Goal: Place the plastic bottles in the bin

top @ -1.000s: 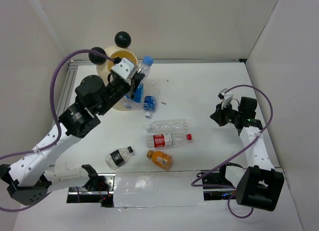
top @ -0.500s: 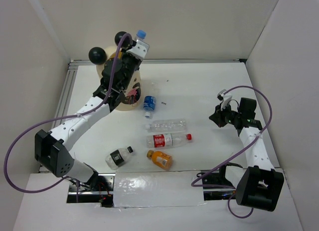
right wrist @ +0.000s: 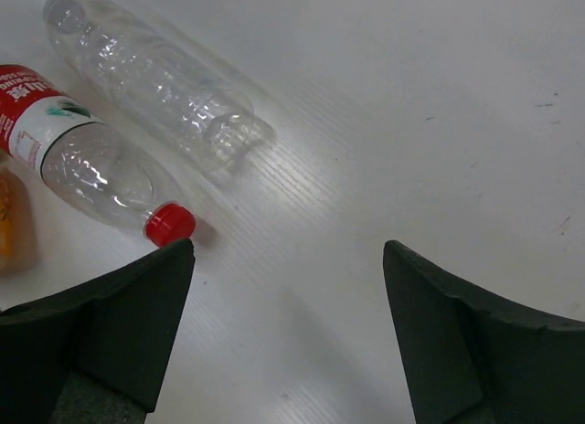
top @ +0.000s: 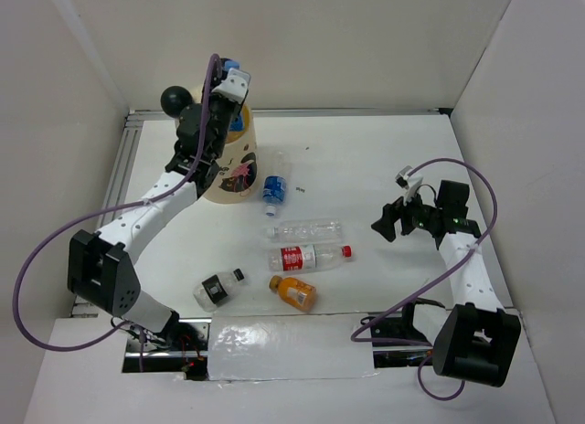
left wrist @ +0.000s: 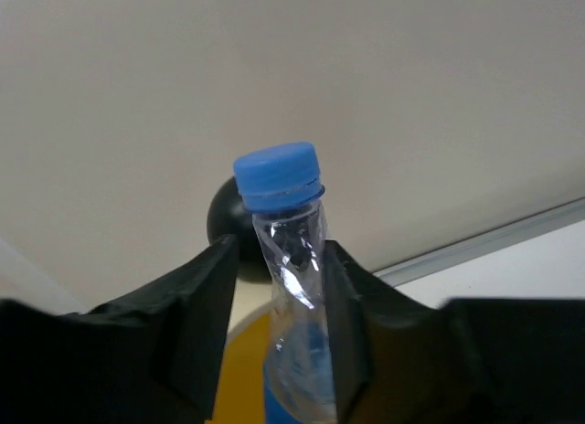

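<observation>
A clear bottle with a blue cap [left wrist: 277,173] and a blue label stands upright between the fingers of my left gripper [left wrist: 279,259], over the mouth of the cream-yellow bin [left wrist: 239,342]. The jaws are parted: the right finger touches the bottle's neck and a gap shows at the left finger. In the top view my left gripper [top: 230,88] is above the bin [top: 234,173]. On the table lie a blue-labelled bottle [top: 274,188], a plain clear one [top: 306,230], a red-labelled one [top: 309,257], an orange one [top: 294,292] and a black-labelled one [top: 218,288]. My right gripper [top: 390,218] is open and empty, right of the red cap [right wrist: 170,224].
A black ball ear [top: 176,100] sticks up from the bin's rim. White walls close in the table at the back, left and right. An aluminium rail [top: 366,111] runs along the back edge. Purple cables loop beside both arms.
My left arm has carried the blue-capped bottle left, over the bin's mouth, and its jaws have parted. My right gripper has opened wide and shifted slightly left.
</observation>
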Motion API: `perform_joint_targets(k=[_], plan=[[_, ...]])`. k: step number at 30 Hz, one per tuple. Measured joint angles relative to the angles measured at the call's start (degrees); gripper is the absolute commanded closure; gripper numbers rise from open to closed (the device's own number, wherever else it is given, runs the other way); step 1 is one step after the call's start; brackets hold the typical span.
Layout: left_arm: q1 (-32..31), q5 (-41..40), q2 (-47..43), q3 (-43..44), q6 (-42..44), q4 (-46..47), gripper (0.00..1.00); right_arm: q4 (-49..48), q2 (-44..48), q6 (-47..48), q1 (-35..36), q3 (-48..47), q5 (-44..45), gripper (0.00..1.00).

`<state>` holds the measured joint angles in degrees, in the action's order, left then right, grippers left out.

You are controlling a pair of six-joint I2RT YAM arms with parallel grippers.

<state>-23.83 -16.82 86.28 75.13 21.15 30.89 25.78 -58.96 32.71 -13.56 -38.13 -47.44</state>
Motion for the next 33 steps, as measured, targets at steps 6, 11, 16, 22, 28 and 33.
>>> perform_joint_targets(k=[6, 11, 16, 22, 28, 33], plan=[[0.59, 0.15, 1.79, -0.28, -2.05, -0.11, 0.26, 1.18, -2.21, 0.63, 0.00, -1.42, -1.57, 0.00], [-1.29, 0.02, -0.17, 0.55, -5.40, -4.68, 0.22, 2.62, -11.45, -3.93, 3.04, -10.36, -0.81, 0.11], [-8.85, 4.22, -17.51, -4.46, -14.78, -17.86, 0.00, -1.62, -23.78, -16.94, 14.80, -25.46, 7.74, 0.14], [-15.10, 8.39, -34.47, -14.16, -25.29, -31.80, 0.00, -6.12, -44.83, -35.89, 29.88, -48.87, 20.11, 0.00], [-22.36, 7.06, -38.58, -24.24, -32.89, -50.93, 0.00, -6.78, -61.16, -47.41, 38.88, -62.71, 32.79, 0.00], [-24.11, 3.87, -43.10, -25.66, -36.98, -59.12, 0.00, -6.82, -68.98, -52.59, 41.94, -66.95, 37.42, 0.00]])
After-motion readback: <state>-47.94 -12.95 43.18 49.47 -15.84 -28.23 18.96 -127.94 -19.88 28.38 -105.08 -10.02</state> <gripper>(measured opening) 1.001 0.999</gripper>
